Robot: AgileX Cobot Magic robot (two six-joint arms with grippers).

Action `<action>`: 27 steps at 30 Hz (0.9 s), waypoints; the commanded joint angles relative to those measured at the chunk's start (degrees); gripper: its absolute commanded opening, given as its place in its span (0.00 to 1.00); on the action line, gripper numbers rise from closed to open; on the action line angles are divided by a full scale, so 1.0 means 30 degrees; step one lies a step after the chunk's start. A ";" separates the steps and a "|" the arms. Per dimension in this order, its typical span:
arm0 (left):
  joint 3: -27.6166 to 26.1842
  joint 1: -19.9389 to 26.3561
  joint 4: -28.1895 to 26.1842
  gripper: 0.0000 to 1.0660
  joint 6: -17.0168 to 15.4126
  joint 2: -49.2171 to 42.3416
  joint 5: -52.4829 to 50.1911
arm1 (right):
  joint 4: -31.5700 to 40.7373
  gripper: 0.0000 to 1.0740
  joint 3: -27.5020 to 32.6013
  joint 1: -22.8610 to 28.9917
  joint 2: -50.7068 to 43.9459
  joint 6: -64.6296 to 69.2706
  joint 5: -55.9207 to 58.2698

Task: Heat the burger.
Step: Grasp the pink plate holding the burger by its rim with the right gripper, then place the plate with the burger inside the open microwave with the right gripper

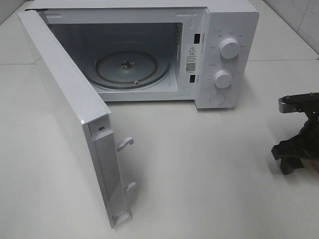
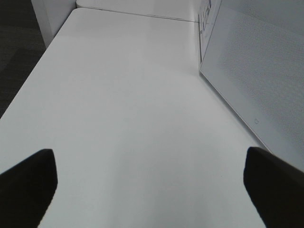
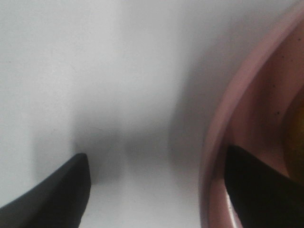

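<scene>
Door: the microwave door (image 1: 75,124) stands fully open on the left of the oven. Its free edge is nearest the high camera and carries two white latch hooks (image 1: 125,143).
Microwave (image 1: 227,20): white, at the back of the bench (image 1: 199,174), with its cavity facing forward.
Turntable: a round glass turntable (image 1: 132,69) lies on the cavity floor.
Controls: an upper knob (image 1: 230,48) sits over a lower knob (image 1: 223,78), with a round button (image 1: 217,98) beneath them.
Left jaws: spread wide and holding nothing. The dark left fingers (image 2: 28,185) are well apart over the bench, with the door's outer face beside them.
Right arm (image 1: 299,129): black, at the right edge of the high view, low over the bench and well apart from the microwave.
Right jaws: open and astride the rim of the pink plate (image 3: 232,104). The outer finger (image 3: 52,190) is over the bench, clear of the rim. The inner finger (image 3: 256,185) is inside the plate, close to its wall. The rim is not clamped.
Burger: the burger (image 3: 298,137) shows only as a blurred golden-yellow sliver on the plate, just beyond the inner finger and outside the microwave.
</scene>
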 commanded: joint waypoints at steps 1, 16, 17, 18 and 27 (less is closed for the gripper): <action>0.0038 0.0076 -0.0057 0.94 -0.0019 -0.0210 -0.0248 | -0.0019 0.64 0.0095 -0.0134 0.0153 0.0248 -0.0019; 0.0038 0.0076 -0.0057 0.94 -0.0019 -0.0210 -0.0248 | -0.0038 0.00 0.0095 -0.0134 0.0153 0.0306 -0.0649; 0.0038 0.0076 -0.0057 0.94 -0.0019 -0.0210 -0.0248 | -0.0038 0.00 0.0095 -0.0134 0.0153 0.0306 -0.0688; 0.0038 0.0076 -0.0057 0.94 -0.0019 -0.0210 -0.0248 | -0.0038 0.00 0.0095 -0.0134 0.0153 0.0306 -0.0688; 0.0038 0.0076 -0.0057 0.94 -0.0019 -0.0210 -0.0248 | -0.0019 0.00 0.0095 -0.0057 0.0095 0.0879 0.0497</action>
